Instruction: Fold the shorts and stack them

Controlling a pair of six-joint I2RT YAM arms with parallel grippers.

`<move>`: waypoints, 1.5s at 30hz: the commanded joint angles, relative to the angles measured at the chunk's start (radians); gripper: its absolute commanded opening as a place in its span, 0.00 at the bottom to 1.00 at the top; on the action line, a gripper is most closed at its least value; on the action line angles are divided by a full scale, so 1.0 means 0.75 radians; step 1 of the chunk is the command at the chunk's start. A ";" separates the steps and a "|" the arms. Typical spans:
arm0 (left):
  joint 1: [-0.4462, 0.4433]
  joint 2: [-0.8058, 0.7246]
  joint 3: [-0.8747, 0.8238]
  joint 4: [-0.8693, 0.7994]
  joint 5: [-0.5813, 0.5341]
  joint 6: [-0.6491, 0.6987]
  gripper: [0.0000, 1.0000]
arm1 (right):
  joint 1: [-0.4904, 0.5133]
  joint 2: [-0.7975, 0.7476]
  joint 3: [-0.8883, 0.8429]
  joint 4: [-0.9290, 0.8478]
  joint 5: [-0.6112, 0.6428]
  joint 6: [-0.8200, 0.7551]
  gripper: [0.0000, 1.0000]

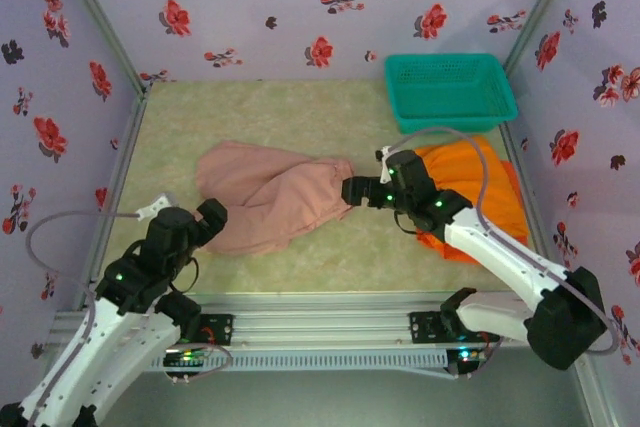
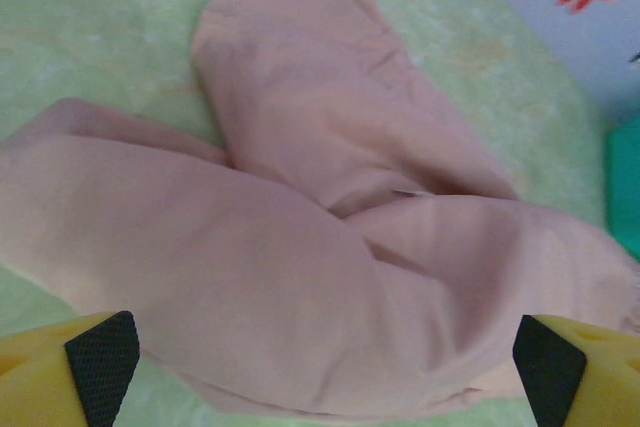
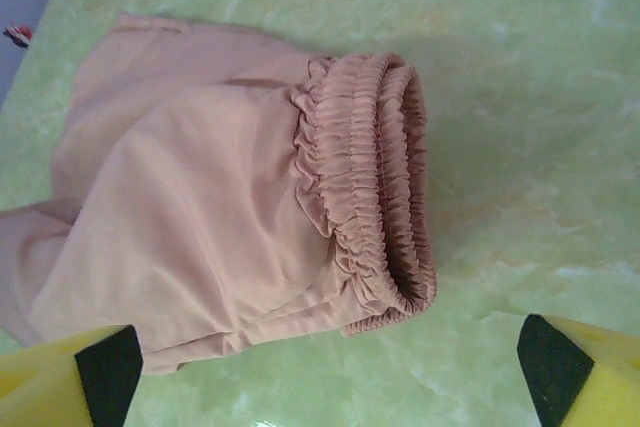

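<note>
Green surface (image 1: 300,117); pink-brown shorts (image 1: 270,197) bunched mid-surface, legs splayed left, not yet folded; orange shorts (image 1: 480,192) heaped at right under the right arm, just below teal basket (image 1: 450,87); left pincer (image 1: 208,219) spread wide at the lower leg, grasping nothing; right pincer (image 1: 350,190) spread wide beside the gathered waistband (image 3: 375,187), grasping nothing. Probably best: flatten first; pinch waistband corner and leg hem; pull taut; fold leg over leg; stay clear of the orange heap.
</note>
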 commanded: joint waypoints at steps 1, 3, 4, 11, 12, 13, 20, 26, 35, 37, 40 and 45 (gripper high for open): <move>0.079 0.104 0.009 0.015 0.098 0.043 0.99 | -0.003 -0.026 0.041 0.030 0.081 0.102 0.99; 0.156 0.193 -0.001 0.156 0.255 0.091 1.00 | -0.003 0.050 0.134 -0.017 0.081 0.059 0.99; 0.187 0.232 0.003 0.217 0.321 0.112 1.00 | -0.004 0.102 0.187 -0.055 0.073 0.046 0.99; 0.394 0.715 0.283 0.404 0.565 0.303 0.99 | -0.004 0.499 0.503 -0.349 0.078 0.114 0.99; 0.413 0.825 0.352 0.380 0.575 0.331 1.00 | -0.003 0.535 0.509 -0.345 0.067 0.119 0.99; 0.424 0.919 0.414 0.347 0.580 0.354 1.00 | -0.003 0.562 0.514 -0.345 0.060 0.118 0.99; 0.470 1.499 0.783 0.240 0.566 0.427 0.99 | 0.007 0.702 0.495 -0.307 -0.047 0.114 0.94; 0.471 1.913 1.101 0.099 0.531 0.474 0.99 | 0.030 0.769 0.501 -0.271 -0.094 0.118 0.53; 0.472 2.178 1.263 0.066 0.475 0.492 0.51 | 0.038 0.781 0.605 -0.360 -0.045 0.023 0.05; 0.470 2.199 1.276 0.083 0.475 0.494 0.30 | 0.039 0.778 0.642 -0.376 -0.037 -0.006 0.04; 0.479 2.201 1.288 0.118 0.483 0.473 0.00 | 0.038 0.773 0.724 -0.396 -0.035 -0.056 0.03; 0.515 2.173 1.402 0.184 0.542 0.430 0.00 | 0.038 0.743 0.965 -0.480 -0.029 -0.177 0.01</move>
